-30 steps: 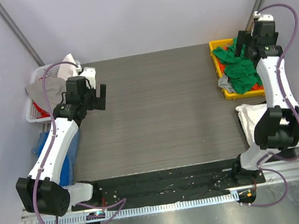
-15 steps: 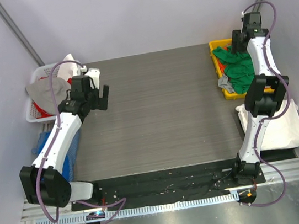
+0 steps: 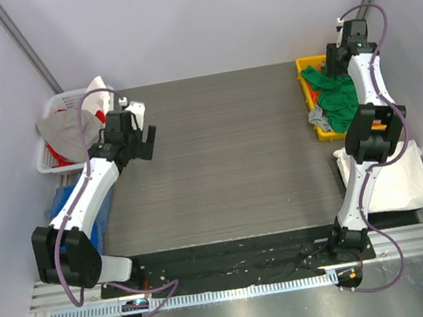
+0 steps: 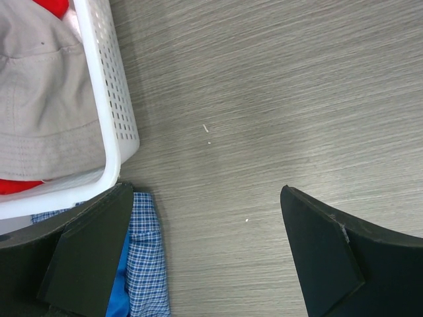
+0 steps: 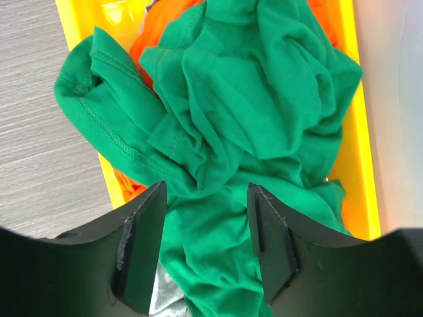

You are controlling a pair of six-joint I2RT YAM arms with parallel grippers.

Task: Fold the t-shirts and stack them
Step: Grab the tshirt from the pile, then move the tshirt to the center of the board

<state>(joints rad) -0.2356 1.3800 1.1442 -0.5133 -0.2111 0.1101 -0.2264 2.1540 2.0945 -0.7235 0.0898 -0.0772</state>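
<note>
Right gripper (image 5: pixel 206 198) hangs over yellow bin (image 5: pixel 79 20), my jaws part-way apart astride bunched fold of green t-shirt (image 5: pixel 251 99); cannot tell if cloth is pinched. Shirt lies crumpled atop orange t-shirt (image 5: pixel 149 46), so top fold looks the easiest catch. Right arm stretched far forward, wrist pointing down. Left gripper (image 4: pixel 206 198) wide apart, empty, over table (image 4: pixel 297 79) beside white basket (image 4: pixel 112 119).

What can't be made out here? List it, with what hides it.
- Right wrist: orange t-shirt, mostly under the green t-shirt.
- Right wrist: whether the right gripper grips cloth; unclear.
- Top view: white t-shirt, partly behind the right arm.
- Left wrist: blue checked cloth, partly behind the left gripper, cut by the edge.
</note>
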